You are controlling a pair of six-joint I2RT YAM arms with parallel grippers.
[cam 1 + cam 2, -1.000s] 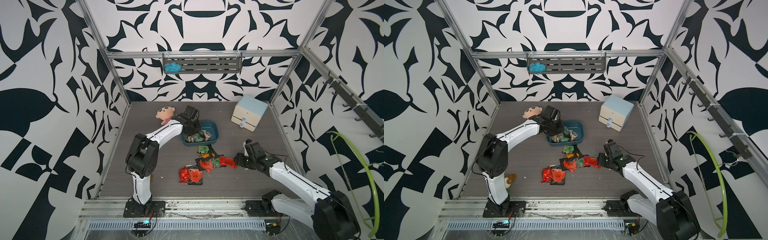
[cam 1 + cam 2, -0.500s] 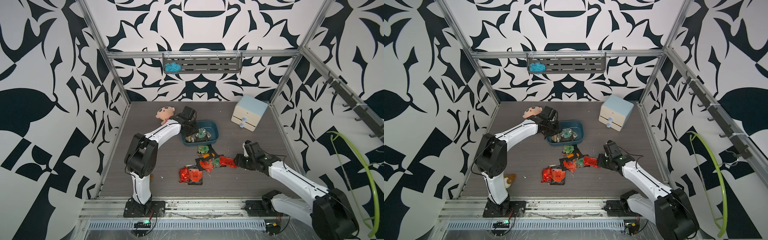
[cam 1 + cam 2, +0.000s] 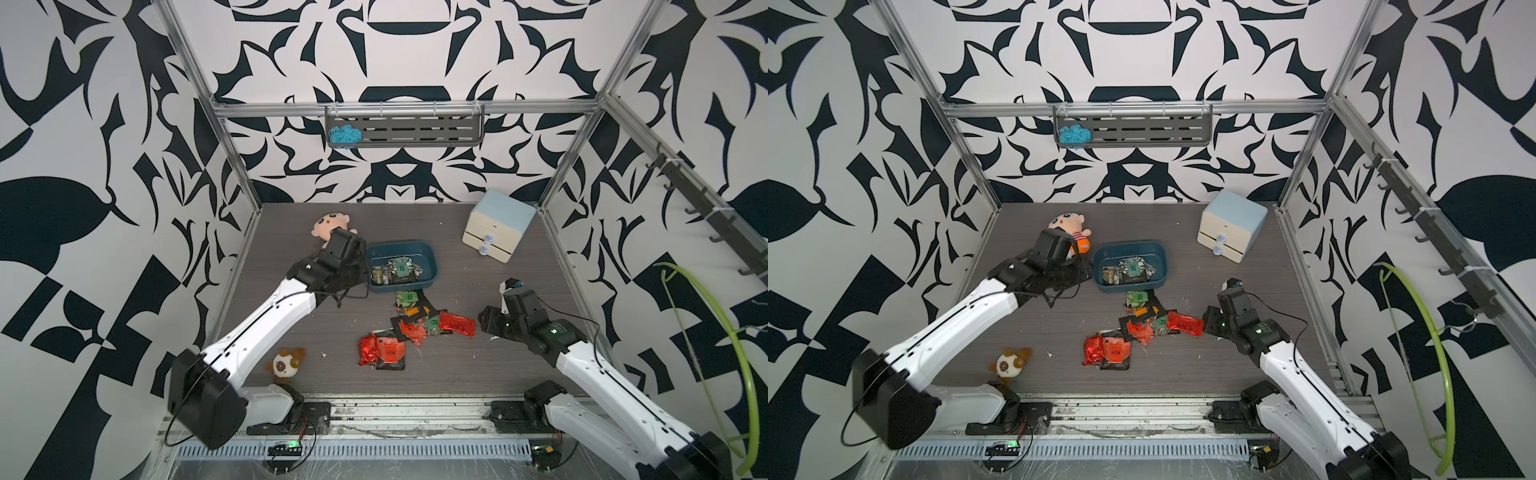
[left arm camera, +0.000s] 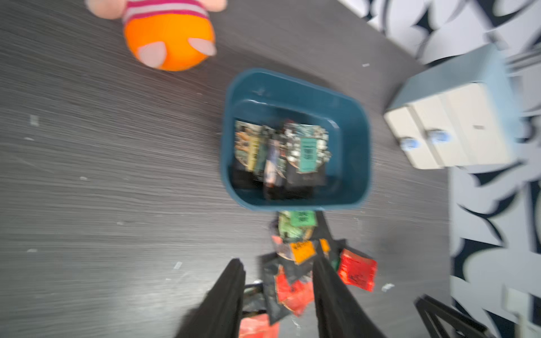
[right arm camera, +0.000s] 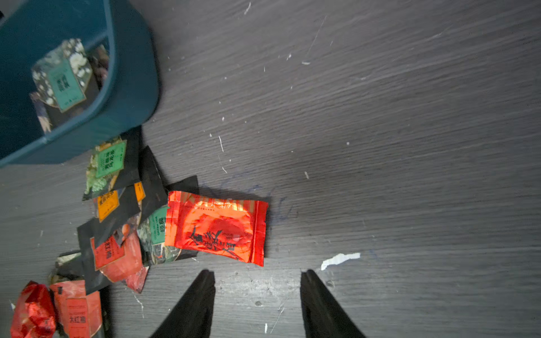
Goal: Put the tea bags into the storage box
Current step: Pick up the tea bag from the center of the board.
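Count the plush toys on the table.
2. A pink doll lies at the back, left of the box. A small brown-and-white toy lies near the front edge on the left. More could be hidden from view.

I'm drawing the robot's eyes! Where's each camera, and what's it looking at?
Top views: high in front, looking down; white left arm and right arm show.
Left wrist: behind the open left gripper, facing the shallow teal plastic tub.
Right wrist: behind the open right gripper, facing a shiny red foil sachet.
Shared: all views show tub and sachet.
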